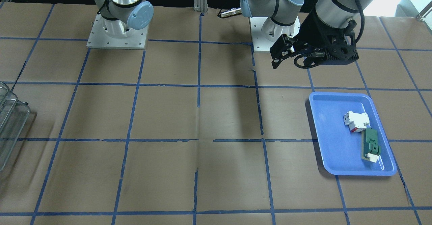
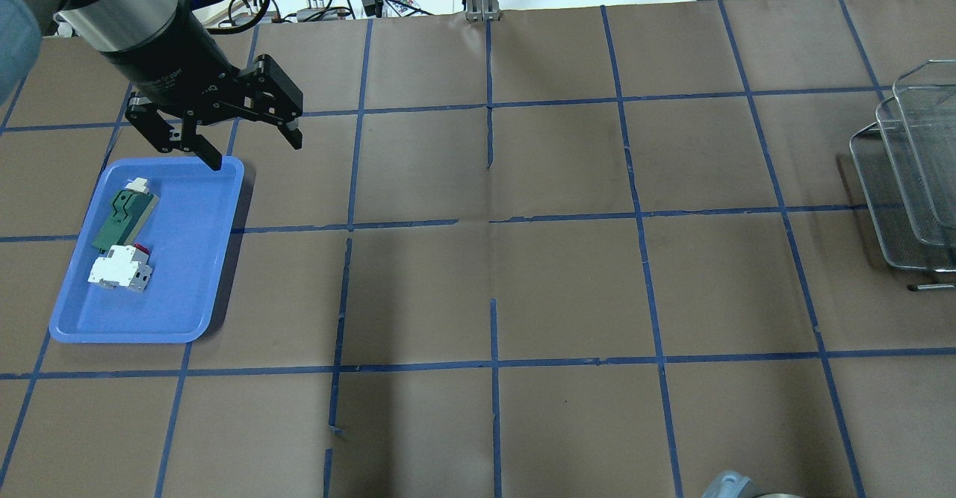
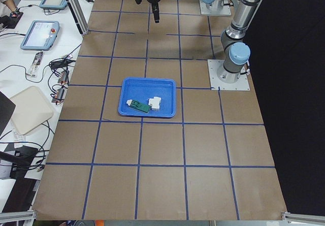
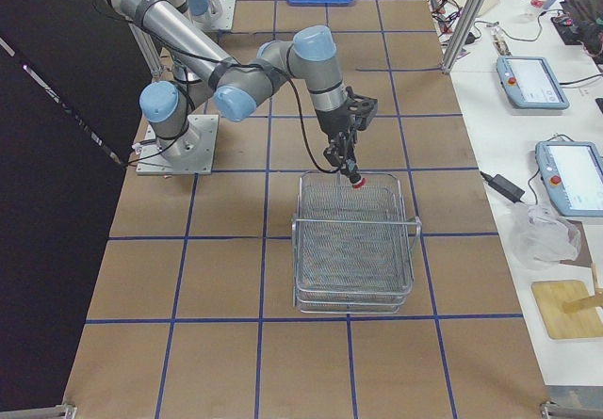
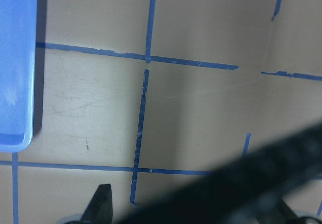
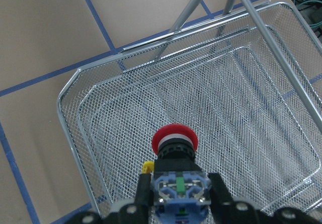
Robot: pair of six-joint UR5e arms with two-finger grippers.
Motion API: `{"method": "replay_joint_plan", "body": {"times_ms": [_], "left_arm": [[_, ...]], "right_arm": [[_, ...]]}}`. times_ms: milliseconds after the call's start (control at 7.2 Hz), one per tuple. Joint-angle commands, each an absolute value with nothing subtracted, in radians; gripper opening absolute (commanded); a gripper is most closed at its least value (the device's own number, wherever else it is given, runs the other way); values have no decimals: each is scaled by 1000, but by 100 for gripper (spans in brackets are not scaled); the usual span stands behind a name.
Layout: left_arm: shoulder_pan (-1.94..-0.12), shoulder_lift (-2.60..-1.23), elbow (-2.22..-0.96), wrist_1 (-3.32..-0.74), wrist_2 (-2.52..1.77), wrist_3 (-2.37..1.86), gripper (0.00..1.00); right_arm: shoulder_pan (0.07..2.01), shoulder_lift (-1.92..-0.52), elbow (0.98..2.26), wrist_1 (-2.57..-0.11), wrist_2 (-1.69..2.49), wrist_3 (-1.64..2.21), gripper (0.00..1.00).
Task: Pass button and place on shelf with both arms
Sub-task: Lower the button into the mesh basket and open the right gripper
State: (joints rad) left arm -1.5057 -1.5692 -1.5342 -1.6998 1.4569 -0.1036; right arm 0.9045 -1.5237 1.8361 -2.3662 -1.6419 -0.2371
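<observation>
My right gripper [image 6: 180, 190] is shut on the button [image 6: 175, 138], whose red cap points down and forward. It holds the button above the wire shelf [image 6: 241, 108]. The exterior right view shows the same: the right gripper [image 4: 350, 160] has the button [image 4: 359, 183] just above the shelf [image 4: 356, 249]. The shelf also shows at the edge of the overhead view [image 2: 911, 177] and the front view [image 1: 10, 117]. My left gripper [image 2: 256, 151] is open and empty, hovering by the far corner of the blue tray [image 2: 187, 259]; it also shows in the front view [image 1: 281, 54].
The blue tray [image 1: 327, 130] holds a white-and-red breaker block [image 1: 356, 121] and a flat green-and-white part [image 1: 371, 147]. Brown paper with blue tape lines covers the table. Tablets and cables lie on the side bench beyond the table edge.
</observation>
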Motion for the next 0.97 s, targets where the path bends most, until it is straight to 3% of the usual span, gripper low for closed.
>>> {"method": "replay_joint_plan", "body": {"times_ms": [0, 139, 278, 833], "left_arm": [[-1503, -1560, -1539, -1727, 1522, -162, 100], [-1503, -1560, -1537, -1726, 1541, -175, 100], [-1503, -1562, -1536, -1718, 1602, -175, 100], [-1502, -1585, -1536, -1721, 1637, -175, 100]], "right_arm": [[882, -1513, 1838, -2366, -1637, -241, 84], [876, -1513, 1838, -2364, -1637, -247, 89], [874, -1514, 1836, -2364, -1637, -241, 100], [882, -1575, 1824, -2251, -1632, -92, 100]]}}
